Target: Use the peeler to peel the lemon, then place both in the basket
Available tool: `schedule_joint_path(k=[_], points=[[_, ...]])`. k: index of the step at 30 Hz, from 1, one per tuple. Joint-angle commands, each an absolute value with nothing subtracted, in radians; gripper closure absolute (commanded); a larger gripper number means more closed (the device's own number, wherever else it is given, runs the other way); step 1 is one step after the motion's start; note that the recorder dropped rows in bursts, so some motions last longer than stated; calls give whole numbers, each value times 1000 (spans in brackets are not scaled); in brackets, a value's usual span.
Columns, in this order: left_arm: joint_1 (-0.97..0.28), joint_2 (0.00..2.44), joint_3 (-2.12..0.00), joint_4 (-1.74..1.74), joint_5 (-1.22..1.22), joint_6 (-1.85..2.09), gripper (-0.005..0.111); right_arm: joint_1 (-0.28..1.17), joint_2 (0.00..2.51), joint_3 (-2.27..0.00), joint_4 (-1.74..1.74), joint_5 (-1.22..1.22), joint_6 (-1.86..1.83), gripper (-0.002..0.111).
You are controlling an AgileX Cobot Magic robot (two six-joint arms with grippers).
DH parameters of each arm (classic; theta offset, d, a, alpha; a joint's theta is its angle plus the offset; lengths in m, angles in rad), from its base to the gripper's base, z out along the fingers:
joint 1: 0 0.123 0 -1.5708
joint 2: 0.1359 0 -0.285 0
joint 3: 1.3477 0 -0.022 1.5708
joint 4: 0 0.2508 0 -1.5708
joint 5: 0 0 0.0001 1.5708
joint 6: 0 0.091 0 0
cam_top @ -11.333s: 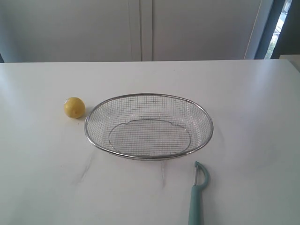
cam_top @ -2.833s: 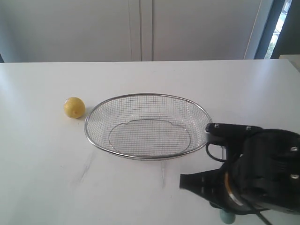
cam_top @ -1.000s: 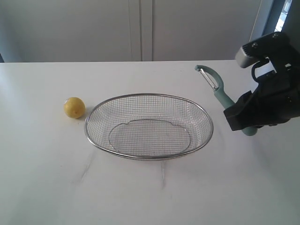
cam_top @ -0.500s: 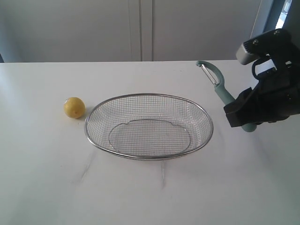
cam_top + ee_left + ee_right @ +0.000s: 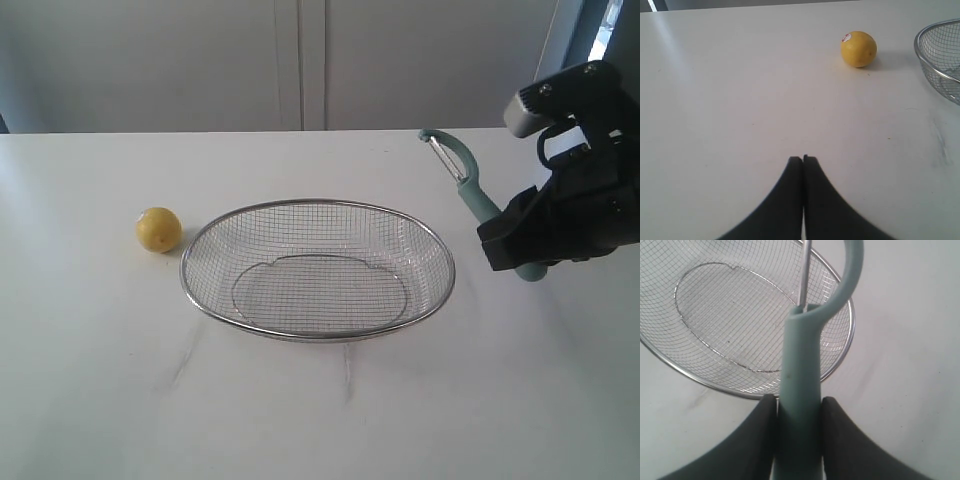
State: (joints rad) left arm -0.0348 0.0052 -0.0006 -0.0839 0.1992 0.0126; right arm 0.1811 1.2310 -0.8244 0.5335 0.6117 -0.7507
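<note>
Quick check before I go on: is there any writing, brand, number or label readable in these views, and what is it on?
On the lemon: a red-and-white sticker, its print too small to read.
On the peeler: no text or mark visible.
On the basket: no text or mark visible.
Nothing in any view can actually be read.

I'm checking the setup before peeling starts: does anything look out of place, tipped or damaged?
Nothing stands out. The lemon sits whole on the table beside the basket, which lies flat and empty. The right pincer grips the peeler by its handle, head up in the air. The left pincer is shut on nothing.
</note>
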Motion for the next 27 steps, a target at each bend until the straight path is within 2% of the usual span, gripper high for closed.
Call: schedule_joint_path(k=[1,27], points=[[-33,0,0,-89,203,8,106,176,1229,-831,537,600,-762,108],[-33,0,0,-88,152,8,106,176,1229,-831,537,600,-762,108]])
